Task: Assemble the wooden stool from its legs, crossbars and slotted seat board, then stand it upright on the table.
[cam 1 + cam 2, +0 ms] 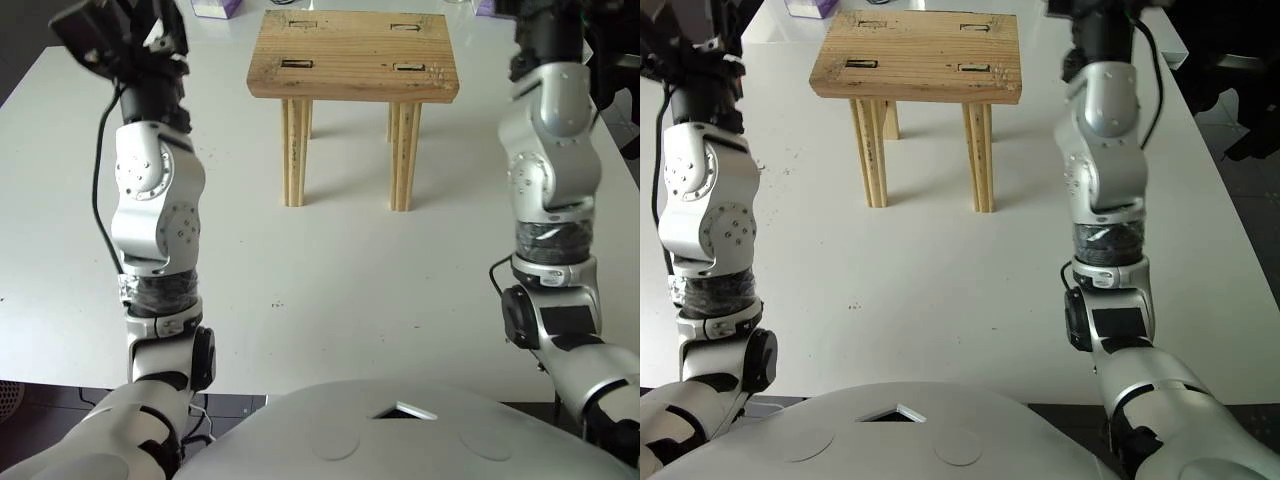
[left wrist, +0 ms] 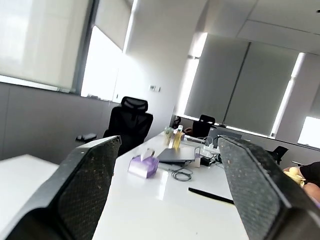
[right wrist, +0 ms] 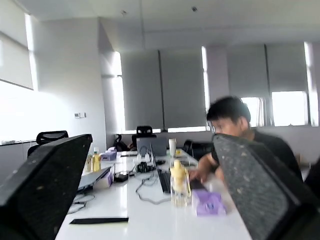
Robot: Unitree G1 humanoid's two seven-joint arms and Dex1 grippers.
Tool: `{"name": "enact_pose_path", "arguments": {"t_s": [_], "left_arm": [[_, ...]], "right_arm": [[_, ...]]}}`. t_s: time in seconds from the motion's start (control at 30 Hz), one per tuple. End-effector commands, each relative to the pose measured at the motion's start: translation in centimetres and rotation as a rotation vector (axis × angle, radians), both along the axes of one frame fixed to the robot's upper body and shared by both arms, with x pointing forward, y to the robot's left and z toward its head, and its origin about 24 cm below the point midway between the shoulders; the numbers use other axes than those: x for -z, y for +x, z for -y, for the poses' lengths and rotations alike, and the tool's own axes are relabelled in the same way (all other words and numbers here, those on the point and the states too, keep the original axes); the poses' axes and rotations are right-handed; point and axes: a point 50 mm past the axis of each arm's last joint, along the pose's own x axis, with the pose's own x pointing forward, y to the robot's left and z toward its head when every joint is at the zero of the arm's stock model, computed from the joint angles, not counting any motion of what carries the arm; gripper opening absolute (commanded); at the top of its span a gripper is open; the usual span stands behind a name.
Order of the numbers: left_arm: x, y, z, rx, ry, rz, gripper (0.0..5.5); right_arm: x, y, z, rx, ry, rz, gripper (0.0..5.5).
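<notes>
- Plainly, at the upper left of the head view, the left arm (image 1: 155, 200) is held raised. In its wrist view the left gripper (image 2: 169, 145) is seen released, its fingers (image 2: 90, 190) spread wide with nothing between them, and it is pointed out into the room rather than down at the table (image 1: 300, 290).
- At the upper centre, the stool (image 1: 352, 60) is seen assembled and upright on the table. The seat (image 1: 340, 45) is carried on its legs (image 1: 294, 150), slots upward, with its long axis laid left to right across the frame.
- At the upper right, the right arm (image 1: 550, 150) is likewise held raised. The right gripper (image 3: 152, 141) is seen released and empty, also aimed at the room.
- The stool is placed between the two arms, apart from both and touched by neither. From each gripper it lies inward, toward the frame's centre, and lower. Neither arm can be called clearly nearer.
- The task is judged finished as far as can be told. Any further grasp would have to be made by turning a gripper down and inward across the seat's short side.
</notes>
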Motion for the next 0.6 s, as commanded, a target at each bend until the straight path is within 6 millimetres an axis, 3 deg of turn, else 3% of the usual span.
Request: {"name": "enact_pose_path", "arguments": {"t_s": [0.03,0.2,0.3,0.43,0.6], "left_arm": [[-3.6,-0.1,3.3,0.056,0.152,0.173,3.57],[-5.9,0.0,6.6,0.124,0.165,0.284,3.57],[-6.2,0.4,8.0,0.166,0.165,0.297,3.57],[-6.3,0.6,9.0,0.204,0.177,0.298,3.57],[-5.9,0.7,8.7,0.17,0.199,0.273,3.57]], "right_arm": [[-2.9,-0.7,-3.4,0.008,-0.145,0.191,4.43],[-3.4,-1.3,-6.0,-0.008,-0.203,0.272,3.72],[-3.1,-1.6,-6.4,-0.014,-0.151,0.255,3.68],[-2.7,-1.9,-7.1,-0.015,-0.108,0.244,3.68],[-2.7,-2.3,-8.1,-0.014,-0.051,0.239,3.68]]}}
